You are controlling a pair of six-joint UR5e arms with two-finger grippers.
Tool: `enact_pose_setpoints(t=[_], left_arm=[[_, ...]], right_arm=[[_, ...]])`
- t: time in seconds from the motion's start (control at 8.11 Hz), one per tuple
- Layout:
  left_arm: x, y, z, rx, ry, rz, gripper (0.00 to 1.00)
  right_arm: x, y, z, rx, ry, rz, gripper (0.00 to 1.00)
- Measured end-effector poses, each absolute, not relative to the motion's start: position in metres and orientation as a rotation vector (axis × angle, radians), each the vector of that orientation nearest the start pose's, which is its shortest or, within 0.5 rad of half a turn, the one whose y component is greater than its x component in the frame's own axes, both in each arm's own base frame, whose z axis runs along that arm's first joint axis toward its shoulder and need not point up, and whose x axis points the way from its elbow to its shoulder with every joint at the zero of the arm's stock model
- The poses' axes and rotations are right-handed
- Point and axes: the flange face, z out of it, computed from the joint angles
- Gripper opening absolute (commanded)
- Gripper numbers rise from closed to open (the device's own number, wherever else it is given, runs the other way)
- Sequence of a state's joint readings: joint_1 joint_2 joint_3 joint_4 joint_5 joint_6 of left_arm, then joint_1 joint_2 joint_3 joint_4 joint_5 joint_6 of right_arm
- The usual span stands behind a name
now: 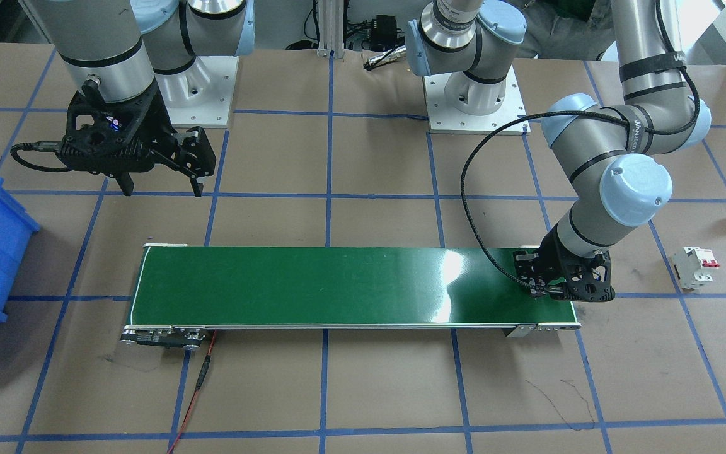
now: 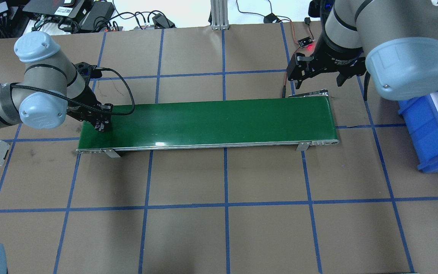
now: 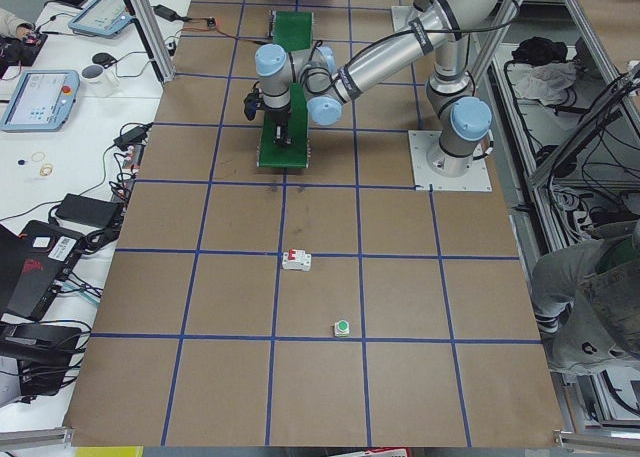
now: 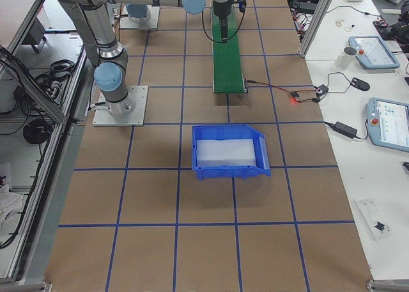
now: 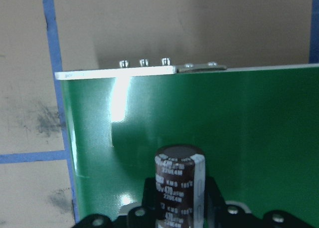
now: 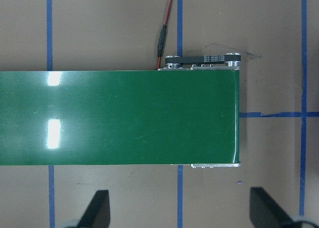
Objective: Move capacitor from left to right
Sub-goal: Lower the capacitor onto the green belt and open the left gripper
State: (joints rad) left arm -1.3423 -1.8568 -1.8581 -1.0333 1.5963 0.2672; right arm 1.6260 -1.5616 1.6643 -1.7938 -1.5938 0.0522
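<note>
While the capacitor [image 5: 179, 180] is sitting clamped between the fingers of the left gripper [image 2: 101, 127], its long axis is running across those fingers and roughly parallel to the belt's surface, with its flat end cap facing away from the wrist. The gripper is pinching the part by its lower body and hanging low over the belt's left end, close to the end edge. Whether the capacitor is touching the green surface cannot be told. The left arm is reaching in from the table's left side, elbow bent and wrist tilted down over that end. The right gripper [image 1: 162, 184] is hovering high above the belt's right end, its jaws spread wide and holding nothing, well apart from the capacitor. Since nearly the whole belt is lying between the two grippers, the left arm is by far the nearer one, and the coming move is probably a release onto the belt.
</note>
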Motion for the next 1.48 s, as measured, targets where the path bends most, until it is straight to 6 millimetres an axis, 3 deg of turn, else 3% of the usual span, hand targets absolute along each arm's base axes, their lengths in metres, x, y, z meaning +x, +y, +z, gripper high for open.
enact_pose_setpoints(t=[0.12, 0.25, 0.37, 0.62, 0.86, 1.36, 1.48], left_arm=[[-0.004, -0.560, 0.253, 0.058, 3.125, 0.069, 0.51], [-0.004, -0.559, 0.251, 0.058, 3.125, 0.075, 0.92], [-0.004, -0.558, 0.250, 0.058, 3.125, 0.078, 1.00], [-0.004, -0.558, 0.253, 0.061, 3.122, 0.056, 1.00], [-0.008, -0.556, 0.275, 0.063, 3.114, -0.013, 1.00], [-0.024, -0.542, 0.371, -0.076, 3.177, -0.338, 1.00], [-0.028, -0.541, 0.384, -0.079, 3.229, -0.396, 1.00]], right_arm=[[0.159, -0.497, 0.460, -0.003, 3.152, -0.191, 1.00], [0.159, -0.497, 0.460, -0.003, 3.152, -0.191, 1.00], [0.159, -0.497, 0.460, -0.003, 3.152, -0.191, 1.00], [0.159, -0.497, 0.460, -0.003, 3.152, -0.190, 1.00], [0.159, -0.497, 0.460, -0.003, 3.152, -0.191, 1.00], [0.159, -0.497, 0.461, -0.003, 3.151, -0.198, 1.00], [0.159, -0.498, 0.461, 0.001, 3.151, -0.202, 1.00]])
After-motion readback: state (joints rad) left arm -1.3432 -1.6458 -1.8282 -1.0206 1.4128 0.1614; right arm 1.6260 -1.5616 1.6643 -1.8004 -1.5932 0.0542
